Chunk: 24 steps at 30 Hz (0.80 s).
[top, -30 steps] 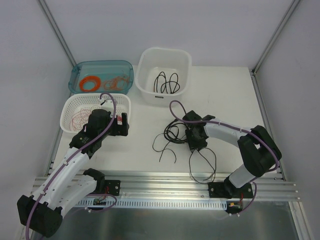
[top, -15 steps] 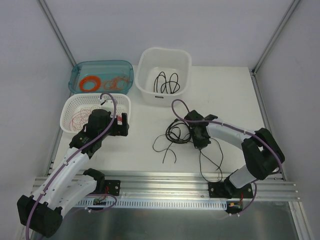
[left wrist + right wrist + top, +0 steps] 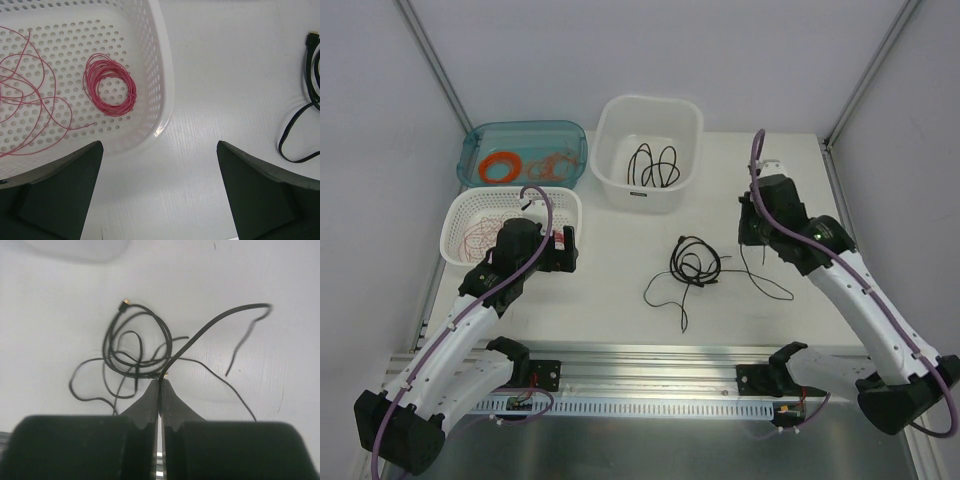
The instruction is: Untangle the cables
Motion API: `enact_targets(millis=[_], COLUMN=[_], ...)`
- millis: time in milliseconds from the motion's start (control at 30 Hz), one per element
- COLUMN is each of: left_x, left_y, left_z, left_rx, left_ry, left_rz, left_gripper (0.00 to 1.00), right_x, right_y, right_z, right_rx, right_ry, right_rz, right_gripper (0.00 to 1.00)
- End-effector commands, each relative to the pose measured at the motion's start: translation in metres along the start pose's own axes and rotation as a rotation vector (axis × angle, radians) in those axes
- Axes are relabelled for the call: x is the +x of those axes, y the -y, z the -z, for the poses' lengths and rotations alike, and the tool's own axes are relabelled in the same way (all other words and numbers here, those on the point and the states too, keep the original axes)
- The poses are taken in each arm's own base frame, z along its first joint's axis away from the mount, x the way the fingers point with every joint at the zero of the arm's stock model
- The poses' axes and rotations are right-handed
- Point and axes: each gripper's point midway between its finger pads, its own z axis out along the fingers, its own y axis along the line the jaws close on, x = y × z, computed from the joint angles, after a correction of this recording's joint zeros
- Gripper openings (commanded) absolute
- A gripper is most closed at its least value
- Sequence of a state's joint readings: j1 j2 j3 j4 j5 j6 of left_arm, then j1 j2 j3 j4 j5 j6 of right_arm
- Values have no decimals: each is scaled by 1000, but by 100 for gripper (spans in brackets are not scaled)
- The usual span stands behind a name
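The cables [image 3: 695, 265] lie in one black tangle on the worktop [image 3: 610, 290], between my two arms and nearer the right one.

At far left, my left fingers [image 3: 60, 190] are spread fully wide with nothing in them. They hang just beside the white perforated basket [image 3: 162, 85]. I read that as a parked arm, kept clear of the pull but near enough to come in and pin the knot. The basket holds one neat pink ring [image 3: 89, 82] and one loose red wire [image 3: 480, 238].

Behind it, the teal tray [image 3: 470, 150] holds two orange items, a tight coil [image 3: 490, 165] and a looser bundle [image 3: 552, 165]. The white tub [image 3: 615, 120] holds a few black loops [image 3: 655, 165]; I cannot count them. That makes three containers, apparently sorted by colour, so I take the tub as the place for freed black leads.

In the tangle I see a thicker lead ending in a gold plug [image 3: 122, 302] and some thinner wires, but I cannot give a firm strand count.

At right, my right fingers [image 3: 145, 410] are pinched fully together on a black strand [image 3: 210, 322], well above what looks like a gold-tipped end. They are raised off the surface, so the strand arcs up and away from the knot, which should draw it out lengthwise.
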<state>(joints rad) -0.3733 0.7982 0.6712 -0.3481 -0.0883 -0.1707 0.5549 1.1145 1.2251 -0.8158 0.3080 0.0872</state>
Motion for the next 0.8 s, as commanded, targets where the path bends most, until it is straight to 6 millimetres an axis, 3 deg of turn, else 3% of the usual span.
enact_targets(millis=[0,33,133,233,333,367,433,467,533,767], left_x=[-5,-5,-5,-5,-5,-5,-6,-7,-6,-7], left_y=[2,2,2,1,2,1,2,2,2,1], left_z=[-1,-1,0,0,0,1,0,1,1,3], left_rx=[7,7,7,6,7,6,9,9,11,9], left_ry=[20,20,23,24,25,27,26,29,29,39], left_rz=[-15,-15,-17,-16,-15,-14,-16,-12,-15,-13], left_gripper=[99,99,99,99,99,99,99,99,99,99], right_x=[-46,-64,-87,-85,-62,-38,-22,-1,14,82], right_y=[-11,-15,-19,-5,6,7,11,12,14,47], right_z=[43,59,80,69,40,20,-2,-18,-40,-97], right_rx=[-111,-145,-184,-91,-26,-20,-7,0,23,204], right_ry=[148,201,274,245,166,95,39,-20,-62,-281], right_rz=[23,16,46,63,44,43,-4,0,-9,-48], right_gripper=[1,1,1,1,1,1,1,1,1,3])
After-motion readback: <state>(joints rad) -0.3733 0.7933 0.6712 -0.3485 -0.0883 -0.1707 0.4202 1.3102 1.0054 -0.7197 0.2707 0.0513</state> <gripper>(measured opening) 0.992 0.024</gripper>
